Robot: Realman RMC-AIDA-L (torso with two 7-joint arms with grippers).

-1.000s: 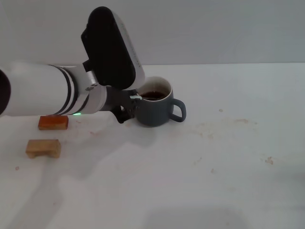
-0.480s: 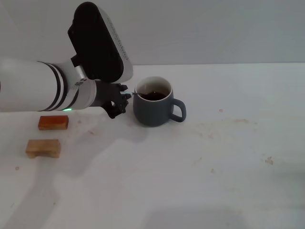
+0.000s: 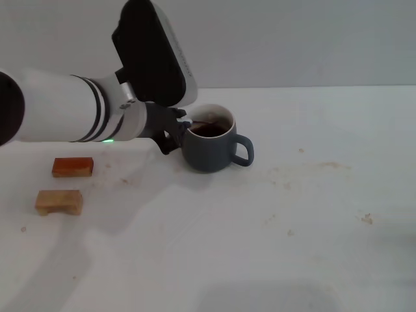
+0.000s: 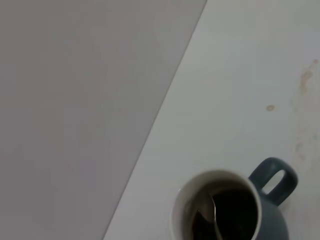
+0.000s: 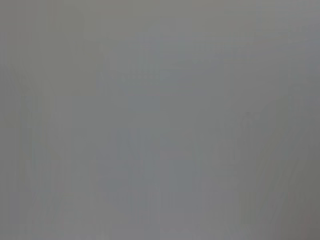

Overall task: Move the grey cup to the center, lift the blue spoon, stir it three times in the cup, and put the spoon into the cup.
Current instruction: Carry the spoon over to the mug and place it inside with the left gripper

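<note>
The grey cup (image 3: 211,151) stands on the white table near the middle, handle to the right, with dark brown liquid inside. My left gripper (image 3: 174,133) is at the cup's left rim, shut on the blue spoon (image 3: 197,124). The spoon's handle is hidden in the fingers; its thin metal neck reaches over the rim into the liquid. The left wrist view shows the cup (image 4: 277,225) from above with the spoon's bowl (image 4: 209,216) dipped in the liquid. My right gripper is out of view; its wrist view shows only plain grey.
An orange wooden block (image 3: 72,167) and a tan wooden block (image 3: 59,201) lie on the table at the left. Faint stains (image 3: 312,170) mark the table right of the cup. A grey wall stands behind the table.
My left gripper swung left away from the cup's rim, then back right and slightly up against it, with the spoon tip staying in the cup. The cup has not moved.
</note>
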